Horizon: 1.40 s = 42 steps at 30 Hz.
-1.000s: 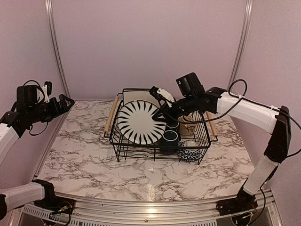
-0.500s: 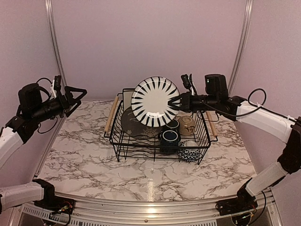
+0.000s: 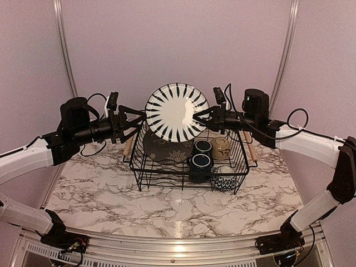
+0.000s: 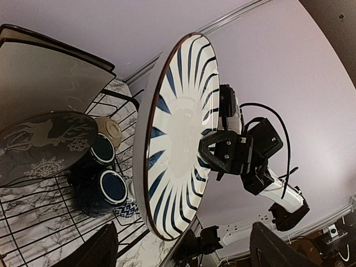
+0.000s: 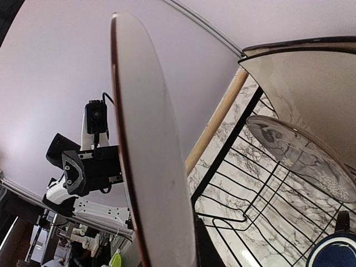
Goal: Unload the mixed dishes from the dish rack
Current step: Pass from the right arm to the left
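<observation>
The right gripper (image 3: 196, 118) pinched the striped plate (image 3: 176, 113) by its right rim, upright above the dish rack (image 3: 189, 183), while the left gripper (image 3: 139, 118) hung spread open just left of it; a handover seemingly called for closing there.

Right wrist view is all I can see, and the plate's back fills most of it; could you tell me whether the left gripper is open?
Observer: Yes. From above, the left gripper is open, its fingers spread towards the left rim of the striped plate, not closed on it.
Operator: Thank you. Where does my gripper hold the plate?
Observer: The right gripper pinches the right rim; the plate stands upright, striped face towards the top camera.
Operator: And what sits at the right of the rack?
Observer: The dish rack holds two dark blue mugs, a beige bowl and a chevron bowl there.
</observation>
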Motion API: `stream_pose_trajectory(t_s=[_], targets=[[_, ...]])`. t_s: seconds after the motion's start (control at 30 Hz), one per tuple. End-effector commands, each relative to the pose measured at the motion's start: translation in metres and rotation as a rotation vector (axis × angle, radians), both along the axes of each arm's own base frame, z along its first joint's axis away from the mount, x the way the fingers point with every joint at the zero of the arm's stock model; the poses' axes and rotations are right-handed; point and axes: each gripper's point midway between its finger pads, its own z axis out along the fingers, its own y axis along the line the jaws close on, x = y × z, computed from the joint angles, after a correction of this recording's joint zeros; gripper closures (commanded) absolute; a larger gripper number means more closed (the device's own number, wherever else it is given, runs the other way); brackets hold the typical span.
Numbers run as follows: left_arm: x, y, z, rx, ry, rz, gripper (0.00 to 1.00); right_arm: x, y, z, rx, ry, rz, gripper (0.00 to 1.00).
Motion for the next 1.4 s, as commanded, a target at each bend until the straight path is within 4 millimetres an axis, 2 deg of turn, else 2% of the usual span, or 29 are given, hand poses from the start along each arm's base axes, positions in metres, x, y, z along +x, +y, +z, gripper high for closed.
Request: stream_pose_trajectory(t_s=[0.0,0.1,0.2,0.43,0.63,0.9,1.1,1.17,1.27,1.3,1.37], targets=[[0.001,-0.024,0.02,-0.08,-0.041,-0.04,0.16,-0.015,0.007,0.055,0.176,-0.115,0.082,1.0],[0.001,-0.037,0.017,-0.087,-0.038,-0.06,0.15,-0.018,0.009,0.053,0.185,-0.108,0.096,1.0],[0.007,-0.042,0.011,-0.09,-0.012,-0.051,0.24,-0.022,0.012,0.054,0.195,-0.11,0.112,1.0],[0.016,-0.046,0.012,-0.139,0.012,-0.037,0.48,-0.025,0.016,0.05,0.207,-0.103,0.123,1.0],[0.02,-0.054,0.01,-0.143,0.032,-0.054,0.58,-0.027,0.021,0.045,0.203,-0.1,0.134,1.0],[0.018,-0.049,0.01,-0.126,0.016,-0.043,0.86,-0.026,0.02,0.04,0.178,-0.109,0.114,1.0],[0.014,-0.042,0.016,-0.115,-0.005,-0.03,0.97,-0.025,0.019,0.036,0.166,-0.116,0.099,0.99],[0.013,-0.039,0.018,-0.117,-0.007,-0.026,1.0,-0.025,0.019,0.036,0.164,-0.121,0.099,0.86],[0.015,-0.032,0.02,-0.124,-0.004,-0.013,1.0,-0.024,0.017,0.034,0.156,-0.131,0.091,0.56],[0.016,-0.027,0.022,-0.131,-0.004,-0.005,1.0,-0.024,0.017,0.032,0.148,-0.131,0.086,0.43],[0.018,-0.017,0.026,-0.144,-0.007,0.013,1.0,-0.022,0.015,0.028,0.124,-0.14,0.068,0.27]])
